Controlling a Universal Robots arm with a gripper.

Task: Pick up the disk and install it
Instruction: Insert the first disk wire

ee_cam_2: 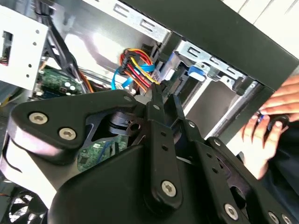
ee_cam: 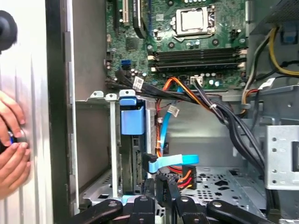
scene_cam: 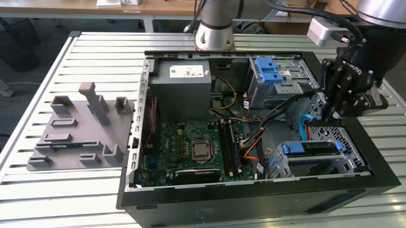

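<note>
I judge installation nearly done: my gripper point(scene_cam: 327, 115), fingers slightly apart, hovers above the disk point(scene_cam: 309, 148) seated in the near drive cage point(scene_cam: 352, 163), exterior view's right.

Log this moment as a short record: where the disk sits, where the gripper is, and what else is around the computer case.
disk: on edge inside a metal drive cage, not carried
gripper: over the open computer case, close beside that cage, among the cables
blue cable: connector at the disk's edge
hand: a person's, on the table outside the case wall
grey fixture: on the table, to the exterior view's left of the case
</note>
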